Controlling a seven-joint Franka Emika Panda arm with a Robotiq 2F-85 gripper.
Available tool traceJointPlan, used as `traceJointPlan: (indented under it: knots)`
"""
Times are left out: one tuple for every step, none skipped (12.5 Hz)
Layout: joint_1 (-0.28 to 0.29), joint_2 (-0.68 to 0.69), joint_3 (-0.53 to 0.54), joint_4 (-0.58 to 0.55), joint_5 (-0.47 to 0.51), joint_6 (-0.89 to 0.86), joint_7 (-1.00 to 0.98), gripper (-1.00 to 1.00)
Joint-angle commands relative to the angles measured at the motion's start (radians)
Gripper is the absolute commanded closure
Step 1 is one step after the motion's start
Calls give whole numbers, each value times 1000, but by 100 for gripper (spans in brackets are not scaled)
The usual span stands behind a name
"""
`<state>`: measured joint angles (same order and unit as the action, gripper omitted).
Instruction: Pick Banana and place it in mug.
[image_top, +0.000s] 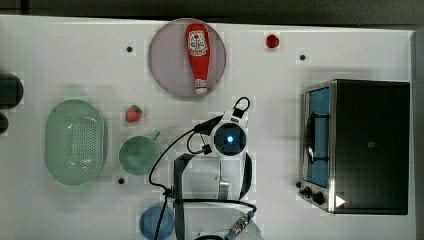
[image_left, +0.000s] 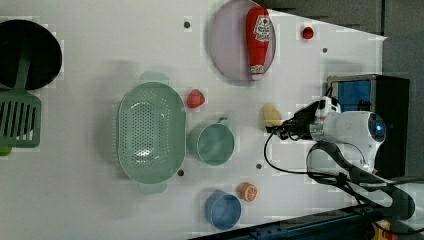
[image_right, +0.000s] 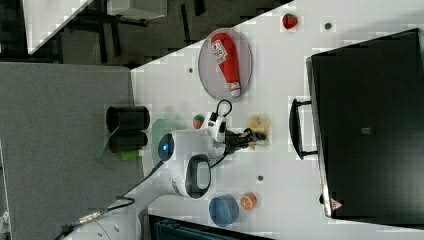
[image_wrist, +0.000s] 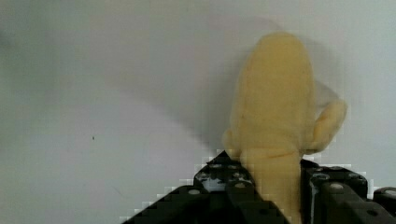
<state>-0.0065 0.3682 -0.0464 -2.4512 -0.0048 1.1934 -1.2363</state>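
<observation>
gripper (image_wrist: 275, 196) is down at the table (image_left: 100, 200) with its fingers (image_wrist: 233, 191) either side of the banana (image_wrist: 275, 121), pressed against its stem end in the wrist view, so closed on banana, grip looks made but fruit is not lifted yet, it reads as lying on the white surface. in the left view the banana (image_left: 271, 114) sits just off the gripper tip (image_left: 281, 128), between the toaster oven (image_left: 370, 100) and the mug (image_left: 214, 144); in the right view banana (image_right: 257, 125) is at the fingertip end of the arm, near the oven handle. grabbing the narrow stem end makes sense, fat body is too wide and lumpy for the jaws. mug (image_top: 138, 155) is upright, mouth open, empty, handle stub toward the top view's upper right, well apart from the banana, and a lift and carry is what's left. perforated green basket (image_top: 75, 141) is just beside the mug on the top view's left, strawberry (image_top: 133, 114) near the mug, both easy wrong targets. blue cup (image_left: 223, 210) and orange slice (image_left: 247, 191) sit near the edge. ketchup bottle (image_top: 197, 55) on plate (image_top: 165, 65), out of the path. risk: end grip, banana may swing or slip when raised.
</observation>
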Motion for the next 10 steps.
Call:
traceJointPlan:
  knots:
    - [-20, -144, -7, 2, -15, -49, -22, 36]
    - [-20, -207, -9, 6, -15, -133, -22, 36]
    - [-20, -270, -8, 17, -15, -238, -17, 36]
    - [-19, -332, -6, 36, -15, -350, -15, 36]
    - [-18, -388, -2, 58, -15, -444, -12, 36]
    - [-17, -438, 5, 83, -15, -523, -9, 36]
    - [-15, -479, 17, 104, -15, -586, 0, 36]
    - [-13, -512, 32, 122, -15, -635, 29, 36]
    - [-11, -535, 51, 135, -14, -674, 79, 36]
    - [-7, -549, 73, 144, -12, -704, 134, 36]
